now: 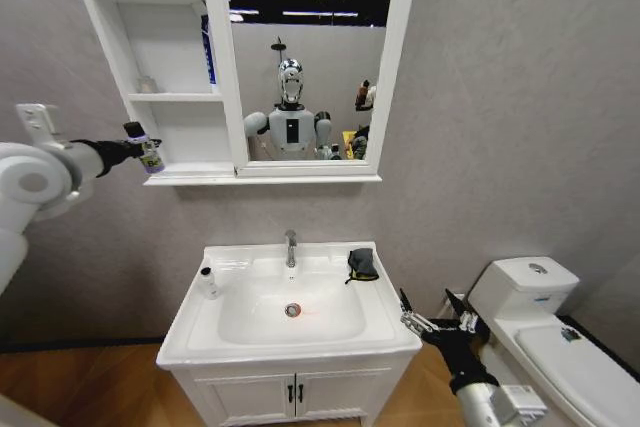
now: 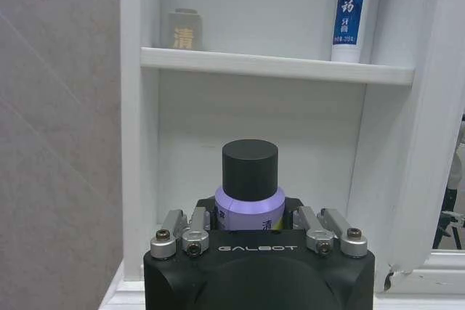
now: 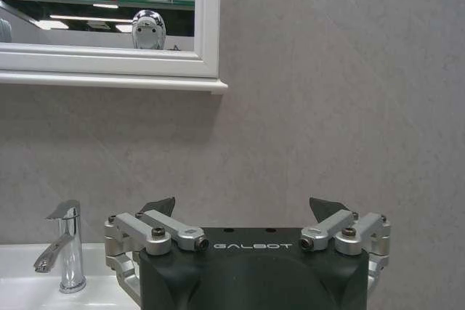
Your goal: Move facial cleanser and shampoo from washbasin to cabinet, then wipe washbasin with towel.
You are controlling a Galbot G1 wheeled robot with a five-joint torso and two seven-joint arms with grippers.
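My left gripper is shut on a lavender bottle with a black cap; I cannot tell whether it is the shampoo or the facial cleanser. In the head view the bottle is upright at the open front of the lowest compartment of the cabinet. A small white bottle with a dark cap stands on the left rim of the washbasin. The dark towel lies on the back right rim. My right gripper hangs open beside the basin's right edge, with nothing between its fingers.
A blue-and-white tube and a small pale jar stand on the cabinet's middle shelf. The chrome tap rises at the back of the basin. A white toilet is close on the right of my right arm. The mirror adjoins the cabinet.
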